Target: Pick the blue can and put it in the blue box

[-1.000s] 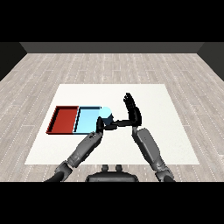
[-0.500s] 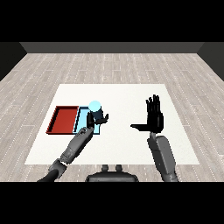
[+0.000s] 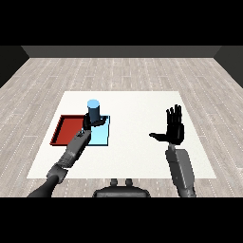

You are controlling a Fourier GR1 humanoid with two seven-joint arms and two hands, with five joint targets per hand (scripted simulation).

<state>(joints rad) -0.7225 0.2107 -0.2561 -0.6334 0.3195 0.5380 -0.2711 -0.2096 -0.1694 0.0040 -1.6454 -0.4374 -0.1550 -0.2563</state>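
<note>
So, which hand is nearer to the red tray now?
The left hand: it holds the blue can over the light blue tray, beside the red tray. The right hand is far off, open.

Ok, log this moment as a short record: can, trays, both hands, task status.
blue can: upright, held over the light blue tray
light blue tray: on the white table, right of the red tray
red tray: beside the light blue tray, nothing seen in it
left robot hand: curled round the can
right robot hand: raised above the table, fingers straight, holding nothing
task status: can not yet released into the light blue tray
</note>
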